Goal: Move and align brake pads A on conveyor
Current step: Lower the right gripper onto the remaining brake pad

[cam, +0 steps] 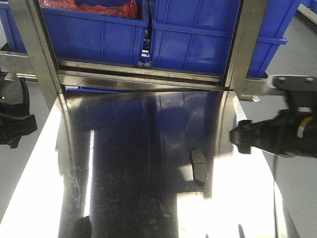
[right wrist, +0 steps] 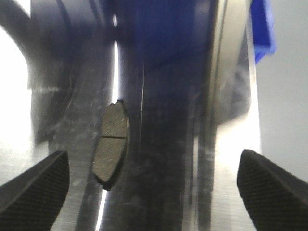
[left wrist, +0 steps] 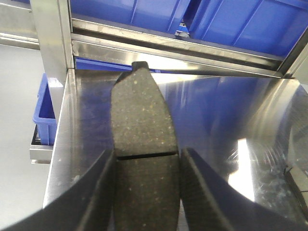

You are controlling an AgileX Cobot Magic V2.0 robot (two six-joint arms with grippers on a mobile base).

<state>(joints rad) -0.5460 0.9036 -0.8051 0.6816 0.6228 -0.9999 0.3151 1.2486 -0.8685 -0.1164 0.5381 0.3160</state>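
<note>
The left pincer [left wrist: 147, 156] is clamped on one brake pad [left wrist: 142, 106]. A second pad [right wrist: 111, 147] lies on the steel desk [right wrist: 168, 159], ahead-left of the wide-apart right pincer [right wrist: 154, 192], long axis pointing away. Right arm nearer.

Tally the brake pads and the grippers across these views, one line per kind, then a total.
Brake pads: 2 (held pad clamped in the left gripper; loose pad lying on the steel table)
Grippers: 2 (left gripper, shut; right gripper, open and empty)
Total: 4
</note>
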